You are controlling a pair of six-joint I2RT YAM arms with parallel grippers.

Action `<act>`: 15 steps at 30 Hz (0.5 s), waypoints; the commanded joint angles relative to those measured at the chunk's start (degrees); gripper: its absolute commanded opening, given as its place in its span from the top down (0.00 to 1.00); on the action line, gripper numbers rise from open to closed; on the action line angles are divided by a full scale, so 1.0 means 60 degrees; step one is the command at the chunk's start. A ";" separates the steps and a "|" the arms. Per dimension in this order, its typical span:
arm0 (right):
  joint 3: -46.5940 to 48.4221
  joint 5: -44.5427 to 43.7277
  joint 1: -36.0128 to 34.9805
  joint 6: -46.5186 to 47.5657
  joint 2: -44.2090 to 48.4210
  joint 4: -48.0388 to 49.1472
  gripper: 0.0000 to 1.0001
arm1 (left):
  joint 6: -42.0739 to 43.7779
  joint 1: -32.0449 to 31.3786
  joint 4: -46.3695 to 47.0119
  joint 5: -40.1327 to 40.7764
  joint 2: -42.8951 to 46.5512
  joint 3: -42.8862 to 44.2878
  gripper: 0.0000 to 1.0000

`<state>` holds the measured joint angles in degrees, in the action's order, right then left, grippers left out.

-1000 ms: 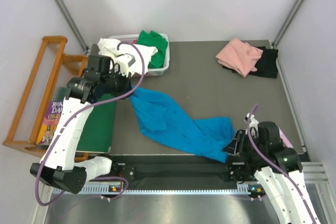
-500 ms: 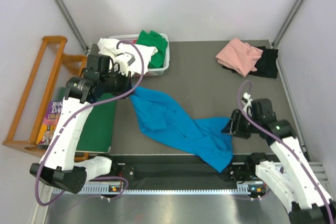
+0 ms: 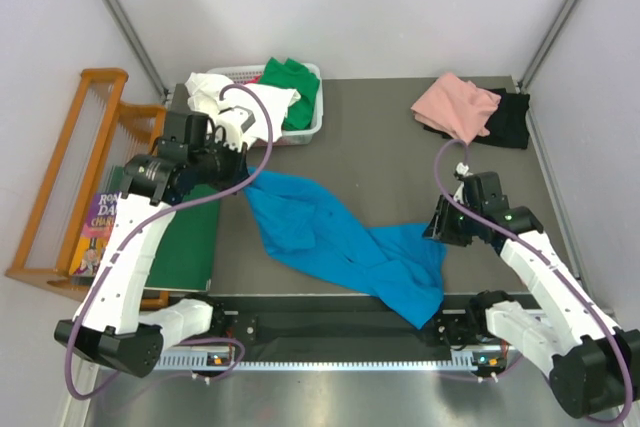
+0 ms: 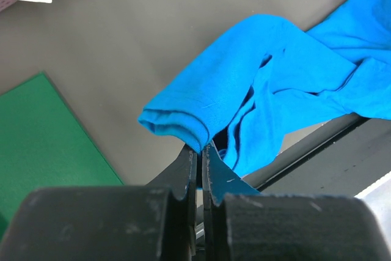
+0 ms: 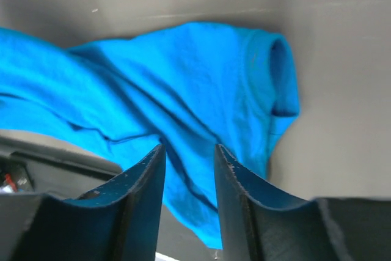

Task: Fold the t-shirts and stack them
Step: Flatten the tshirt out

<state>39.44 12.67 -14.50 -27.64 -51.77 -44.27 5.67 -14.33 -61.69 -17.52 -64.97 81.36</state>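
Grey table (image 3: pixel 390 157), white walls around.

Left gripper (image 4: pixel 200 151): jaws pressed together, with a rolled corner of the blue t-shirt (image 4: pixel 256 96) pinched between them. Right gripper (image 5: pixel 189 151): jaws apart, nothing held, poised over the sleeve end of the same shirt. The blue t-shirt is sprawled twisted across the near middle of the table, and its lower end is draped over the near edge onto the rail (image 3: pixel 320 325).

Risks, as judged:
- The left pinch is taken on a thin roll of cloth, so it can be lost if the shirt is pulled taut.
- Cloth is bunched under the right gripper, so several layers may be caught at once and the spread spoiled.
- The overhanging end may be snagged on the rail or dragged off the table.

Count: at least six shirts.
- One blue.
- One pink t-shirt (image 3: pixel 455 107) and one black t-shirt (image 3: pixel 510 119), touching, at the far right corner.
- One white t-shirt, one green t-shirt and one red-pink t-shirt, piled in the basket (image 3: pixel 305 133).

Also counted: one basket, one green board (image 3: pixel 190 242) at left, one wooden rack (image 3: pixel 60 177), one book (image 3: pixel 100 217).
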 commanded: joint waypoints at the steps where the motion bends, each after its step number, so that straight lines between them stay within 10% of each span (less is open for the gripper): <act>1: 0.0297 -0.0865 -0.0103 -0.0095 0.0219 -0.0282 0.64 | -0.0051 0.0044 0.0292 -0.0054 0.0252 -0.0040 1.00; 15: -0.0786 -0.1554 -0.0234 -0.0740 -0.1844 0.1342 0.61 | -0.0125 0.0044 0.0380 -0.0069 0.0838 -0.0860 1.00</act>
<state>37.10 5.72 -14.61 -30.85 -59.42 -40.95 5.61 -14.33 -61.54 -17.52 -61.80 76.27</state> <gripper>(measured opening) 0.395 0.025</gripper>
